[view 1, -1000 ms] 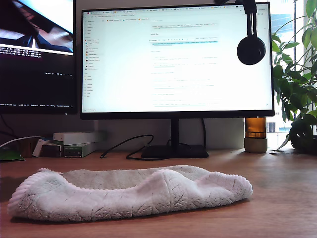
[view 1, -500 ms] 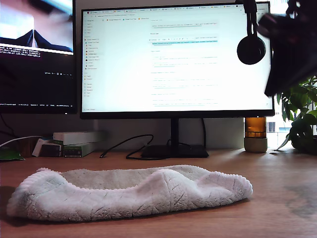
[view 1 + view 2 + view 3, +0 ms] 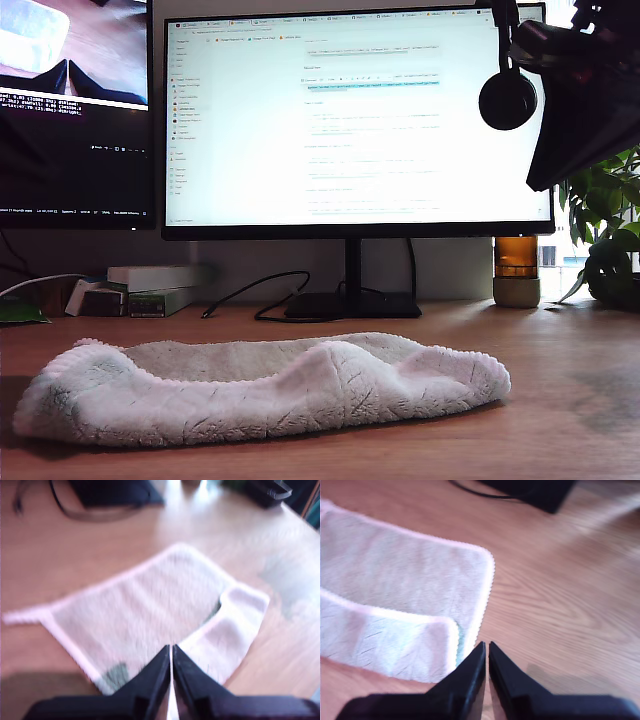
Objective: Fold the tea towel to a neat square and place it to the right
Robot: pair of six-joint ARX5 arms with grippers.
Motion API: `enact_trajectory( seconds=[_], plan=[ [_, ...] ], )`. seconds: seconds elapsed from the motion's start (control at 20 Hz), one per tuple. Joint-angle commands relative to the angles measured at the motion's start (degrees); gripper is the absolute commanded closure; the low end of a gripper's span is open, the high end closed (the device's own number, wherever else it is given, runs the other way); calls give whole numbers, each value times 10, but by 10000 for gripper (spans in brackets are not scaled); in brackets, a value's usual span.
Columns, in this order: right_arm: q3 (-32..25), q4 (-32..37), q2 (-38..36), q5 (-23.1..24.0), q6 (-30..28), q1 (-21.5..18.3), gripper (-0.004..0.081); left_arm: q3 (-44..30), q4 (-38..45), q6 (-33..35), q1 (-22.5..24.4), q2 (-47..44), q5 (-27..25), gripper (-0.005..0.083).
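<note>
Since a second ago, an arm [image 3: 585, 90] has entered at the exterior view's upper right; the off-white fluffy tea towel [image 3: 260, 390] lies unmoved on the wooden worktop [image 3: 570, 400], both my first gripper [image 3: 171, 652] and my second gripper [image 3: 486, 650] with fingers closed, empty.

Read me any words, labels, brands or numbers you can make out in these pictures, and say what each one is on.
No text can be read.
Wide bright monitor screen: a page of text lines, too small.
Dark second screen: small white terminal lines, too blurred.
Stacked white and green boxes: labels too small.
Off-white fluffy tea towel: no print visible.
</note>
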Motion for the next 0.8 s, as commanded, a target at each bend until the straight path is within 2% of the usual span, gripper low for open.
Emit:
enact_trajectory(
  seconds=[0.0, 0.05, 0.15, 0.2, 0.5, 0.75],
  plan=[
    [6, 13, 11, -25, -7, -10, 780, 2, 0, -2, -2, 39, 4, 781],
    [6, 18, 16, -41, -8, -16, 780, 7, 1, -1, -2, 58, 4, 744],
    [6, 20, 26, -59, -8, -23, 780, 19, 1, -2, -2, 98, 4, 530],
    [6, 20, 30, -61, -14, -24, 780, 27, -3, -6, -2, 117, 4, 474],
    [6, 31, 41, -61, -40, -37, 780, 88, -33, -5, -7, 240, 55, 466],
    [6, 40, 41, -61, -51, -51, 780, 120, -56, 3, -17, 289, 57, 430]
  ],
)
